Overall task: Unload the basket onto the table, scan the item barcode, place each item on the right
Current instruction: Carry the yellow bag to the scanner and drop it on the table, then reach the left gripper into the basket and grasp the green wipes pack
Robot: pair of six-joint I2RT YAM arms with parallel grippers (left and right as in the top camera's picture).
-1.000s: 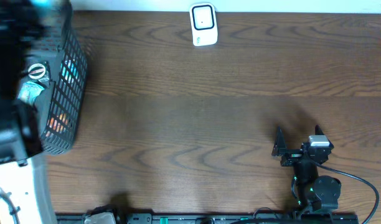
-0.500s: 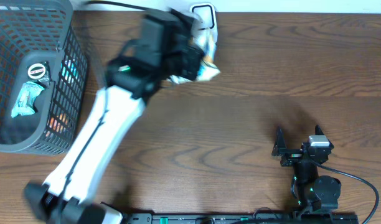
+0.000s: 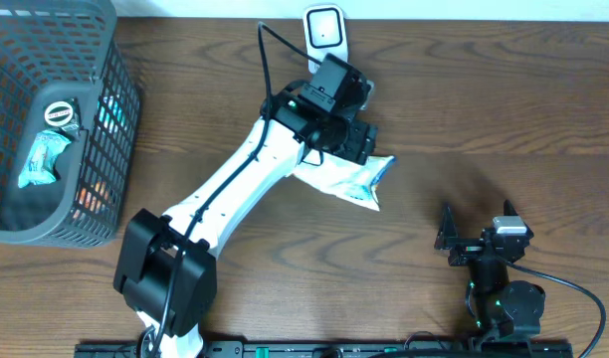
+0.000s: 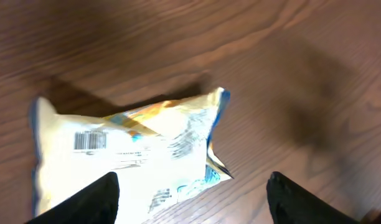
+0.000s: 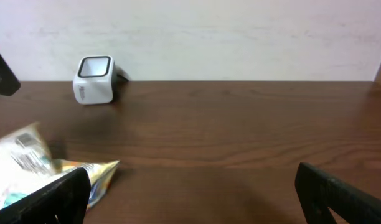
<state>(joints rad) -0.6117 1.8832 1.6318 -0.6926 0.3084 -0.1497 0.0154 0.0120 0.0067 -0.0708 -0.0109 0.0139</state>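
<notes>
Left wrist shows the barcode (image 4: pixel 89 141) on the packet (image 4: pixel 134 158), unseen overhead; left fingers (image 4: pixel 84 202) and right fingers (image 5: pixel 44 199) gape.

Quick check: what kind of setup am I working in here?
Probably a mock shop checkout on a wooden table: a white barcode scanner at the far edge, a grey basket holding goods, and a snack packet with a printed barcode.

The packet (image 3: pixel 352 182) lies on the table (image 3: pixel 523 99) near its middle, in front of the scanner (image 3: pixel 324 38) at the far edge, with the left gripper (image 4: pixel 192 193) above it. The basket (image 3: pixel 125 94) sits at the far left corner with goods inside, and the right gripper (image 3: pixel 476 227) hangs near the front edge, to the right of the packet
</notes>
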